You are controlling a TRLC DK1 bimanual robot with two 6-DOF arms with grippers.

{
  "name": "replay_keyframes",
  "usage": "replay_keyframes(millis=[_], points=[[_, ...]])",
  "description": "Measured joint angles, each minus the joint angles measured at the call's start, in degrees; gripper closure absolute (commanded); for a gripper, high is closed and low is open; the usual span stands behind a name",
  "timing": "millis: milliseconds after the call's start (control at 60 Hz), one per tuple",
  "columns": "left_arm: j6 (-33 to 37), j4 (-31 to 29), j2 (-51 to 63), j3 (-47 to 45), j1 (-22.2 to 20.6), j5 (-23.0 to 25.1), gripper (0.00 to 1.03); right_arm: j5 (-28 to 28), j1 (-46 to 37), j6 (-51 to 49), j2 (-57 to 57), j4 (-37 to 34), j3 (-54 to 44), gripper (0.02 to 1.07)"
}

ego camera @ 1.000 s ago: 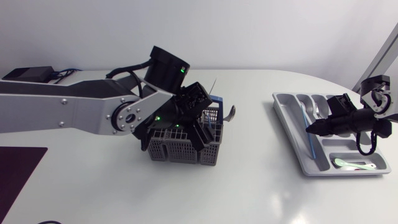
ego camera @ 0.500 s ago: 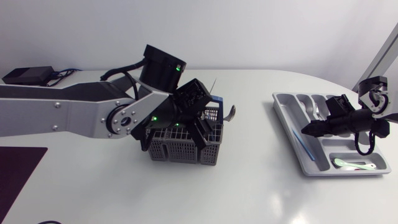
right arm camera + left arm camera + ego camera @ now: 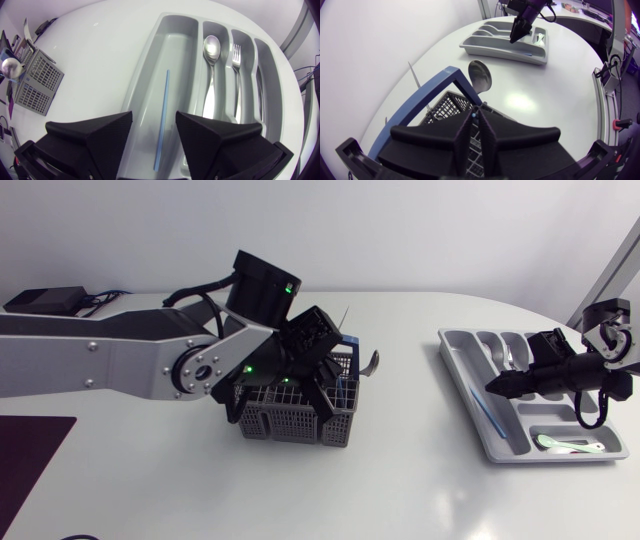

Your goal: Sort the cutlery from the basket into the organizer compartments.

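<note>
Over the basket (image 3: 295,418), hovers with left gripper (image 3: 476,120) pinched shut, hold on anything unclear; spoon (image 3: 480,76) upright just ahead of its tips, nearer this arm; right gripper (image 3: 154,119) spread wide, empty, above the organizer (image 3: 182,45)

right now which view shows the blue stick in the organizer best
The right wrist view: the blue stick lies full length in the organizer's widest compartment, ahead of the open jaws. The head view shows it thin but clear of the right gripper. The left wrist view's organizer is too distant to show it clearly.
</note>
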Motion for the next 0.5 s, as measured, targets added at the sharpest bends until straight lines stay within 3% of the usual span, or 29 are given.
replay_keyframes(millis=[167,233,267,300,500], points=[[-1.05,-1.31,0.63,1.22,0.07,1.49,1.00,-0.22,0.00,-0.20,-1.05,0.02,-1.01,0.35],[-1.07,-1.57,0.70,1.31,0.04,1.73,1.00,-0.24,0.00,-0.26,-1.88,0.04,-1.55,0.28],[-1.27,-1.77,0.70,1.44,0.07,1.84,1.00,-0.22,0.00,-0.46,-2.56,0.02,-1.90,0.16],[-1.31,-2.23,0.70,1.68,0.11,1.95,1.00,-0.22,0.07,-0.66,-3.61,0.02,-2.32,0.12],[-1.49,-6.40,0.50,3.39,1.03,3.67,1.00,-0.17,1.31,-1.11,-10.27,0.04,-4.55,0.12]])
